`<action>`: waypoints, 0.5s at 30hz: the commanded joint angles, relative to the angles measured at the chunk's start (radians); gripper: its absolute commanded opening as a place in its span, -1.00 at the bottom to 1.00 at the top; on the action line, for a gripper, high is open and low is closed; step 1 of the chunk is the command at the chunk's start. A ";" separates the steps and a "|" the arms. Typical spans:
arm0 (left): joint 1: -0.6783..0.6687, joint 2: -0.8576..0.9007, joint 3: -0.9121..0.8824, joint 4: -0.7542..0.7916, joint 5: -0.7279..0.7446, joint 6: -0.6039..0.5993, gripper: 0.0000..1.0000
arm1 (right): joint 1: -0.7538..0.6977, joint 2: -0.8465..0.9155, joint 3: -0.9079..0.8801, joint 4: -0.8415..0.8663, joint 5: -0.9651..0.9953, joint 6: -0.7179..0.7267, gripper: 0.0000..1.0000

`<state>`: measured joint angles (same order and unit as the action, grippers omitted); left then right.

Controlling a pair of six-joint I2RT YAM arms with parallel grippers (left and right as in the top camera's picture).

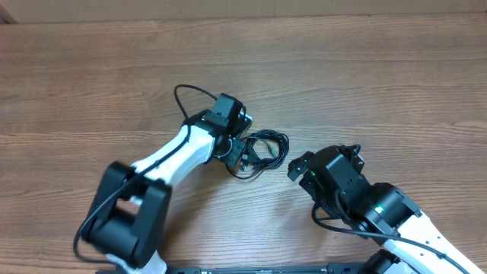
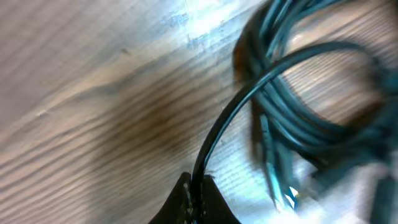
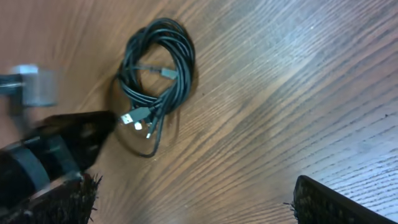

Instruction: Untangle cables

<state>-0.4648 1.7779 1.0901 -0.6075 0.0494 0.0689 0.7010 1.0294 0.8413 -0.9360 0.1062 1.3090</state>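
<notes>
Wood-grain table (image 1: 396, 68), smooth by the look of it, with the cables (image 1: 266, 151) coiled in one small bundle mid-table between the two arms. Left gripper (image 1: 237, 152) touching the bundle's left edge; judging by the left wrist view, pinched shut on a single strand (image 2: 236, 112) running straight into the fingertips, though badly blurred. Right gripper (image 1: 298, 165) just beside the bundle on the other side, not touching, fingers (image 3: 336, 202) spread wide. Main risk if pulling that strand with nothing pinning the rest: whole bundle dragged across the slick top, no loop freed. Could also cinch the coils tighter around the plugs (image 3: 134, 116), lying loose at the bundle's edge nearest the left fingertips. Thin cord, so easy to lose from the pinch mid-pull. Safer with the right side clamped on the coil first. Nothing else visible on the wood. Beyond the far table edge, only a pale tan strip (image 1: 228, 7); cannot tell whether wall or board.
</notes>
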 commanded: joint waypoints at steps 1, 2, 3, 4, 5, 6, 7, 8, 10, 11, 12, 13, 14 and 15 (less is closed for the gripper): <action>-0.007 -0.190 0.070 -0.037 -0.004 -0.080 -0.91 | 0.004 0.027 -0.004 0.003 -0.023 0.007 1.00; -0.007 -0.220 0.071 -0.042 -0.004 -0.103 -0.92 | 0.004 0.031 -0.004 0.002 -0.023 0.007 1.00; -0.007 -0.260 0.071 -0.048 -0.004 -0.147 -0.91 | 0.004 0.033 -0.004 -0.002 -0.022 0.007 1.00; -0.007 -0.288 0.071 -0.052 -0.004 -0.187 -0.92 | 0.004 0.034 -0.004 -0.003 -0.022 0.007 1.00; -0.007 -0.318 0.071 -0.056 -0.004 -0.233 -0.91 | 0.004 0.034 -0.004 -0.004 -0.022 0.007 1.00; -0.007 -0.352 0.071 -0.064 -0.005 -0.297 -0.92 | 0.004 0.034 -0.004 -0.004 -0.021 0.007 1.00; -0.007 -0.382 0.071 -0.075 -0.005 -0.358 -0.92 | 0.004 0.034 -0.004 -0.004 -0.021 0.006 1.00; -0.007 -0.404 0.071 -0.084 -0.004 -0.394 -0.92 | 0.004 0.034 -0.004 -0.004 -0.021 0.003 1.00; -0.007 -0.422 0.071 -0.096 -0.004 -0.411 -0.91 | 0.004 0.034 -0.004 -0.005 -0.020 0.003 1.00; -0.007 -0.427 0.071 -0.103 0.000 -0.406 -0.92 | 0.004 0.034 -0.004 -0.005 -0.017 0.003 1.00; -0.007 -0.429 0.071 -0.110 0.002 -0.401 -0.92 | 0.004 0.034 -0.004 -0.005 -0.016 0.003 1.00; -0.007 -0.430 0.071 -0.124 0.011 -0.384 -0.91 | 0.004 0.034 -0.004 -0.004 -0.006 0.003 1.00; -0.007 -0.430 0.071 -0.135 0.037 -0.340 -0.91 | 0.004 0.034 -0.004 -0.003 0.002 -0.003 1.00; -0.007 -0.430 0.071 -0.140 0.056 -0.302 -0.92 | 0.004 0.034 -0.004 -0.003 0.011 -0.009 1.00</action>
<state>-0.4648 1.3640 1.1469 -0.7349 0.0528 -0.2817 0.7010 1.0634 0.8413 -0.9424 0.0864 1.3087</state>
